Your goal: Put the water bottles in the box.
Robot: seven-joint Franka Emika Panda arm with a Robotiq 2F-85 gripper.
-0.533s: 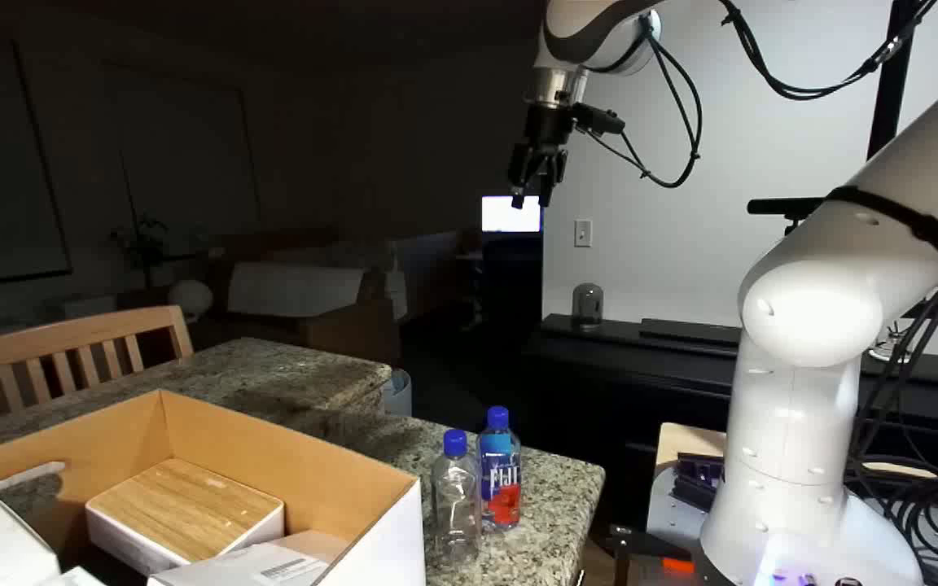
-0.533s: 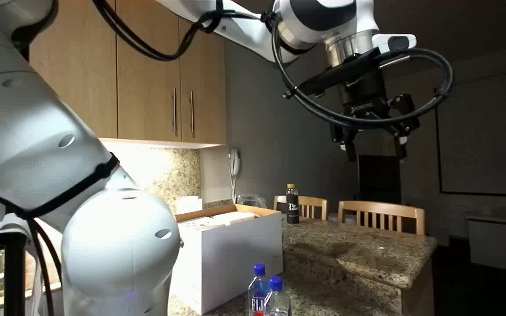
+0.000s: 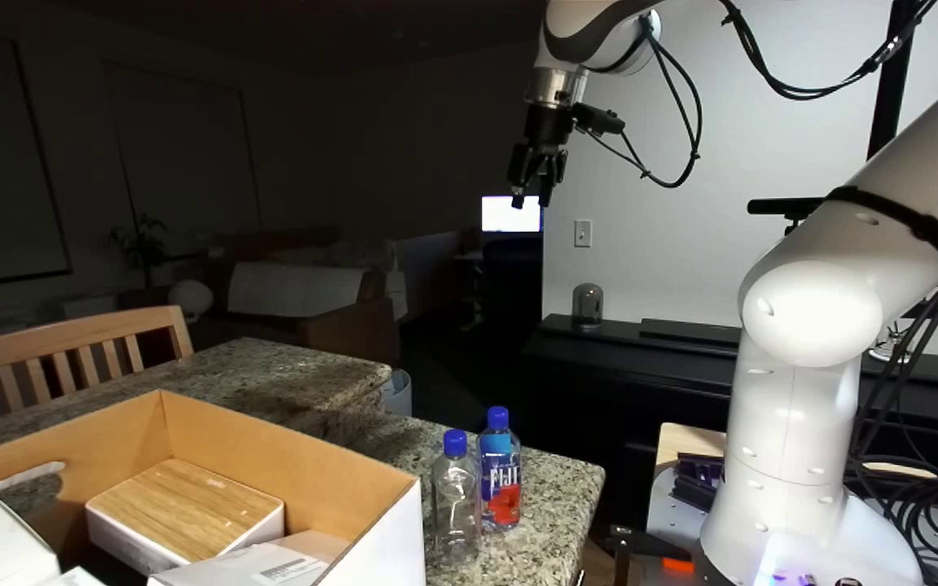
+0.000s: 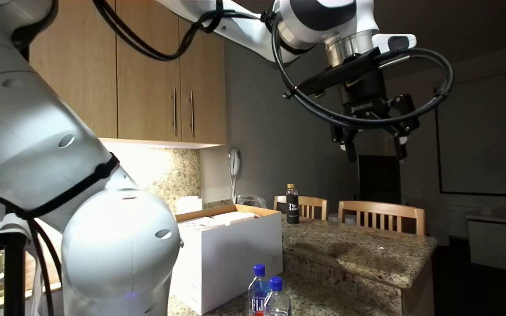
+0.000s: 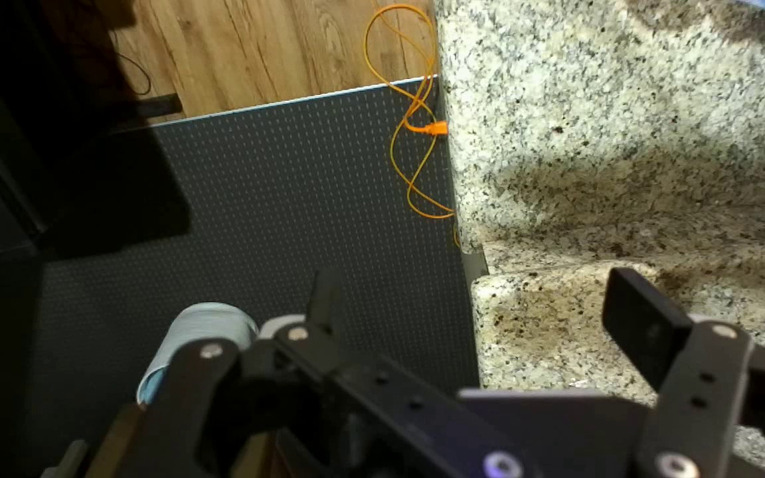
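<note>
Two clear plastic bottles with blue caps stand upright on the lower granite counter beside the box. One (image 3: 456, 505) shows no label; the other (image 3: 501, 484) has a red-and-blue label. Both also show, cut off at the bottom, in an exterior view: the labelled bottle (image 4: 258, 292) and the plain bottle (image 4: 278, 303). The large box (image 3: 387, 533), tan inside and white outside, is open-topped and also shows in an exterior view (image 4: 242, 259). My gripper (image 3: 531, 199) is open and empty, high above the counter, in both exterior views (image 4: 375, 153) and the wrist view (image 5: 482, 305).
Inside the box lie a wood-topped case (image 3: 184, 509) and white cartons (image 3: 253, 563). A raised granite counter (image 4: 358, 245) adjoins it, with a dark bottle (image 4: 292, 206) and chairs (image 4: 384, 213) behind. The wrist view shows the counter edge and an orange cable (image 5: 416, 119).
</note>
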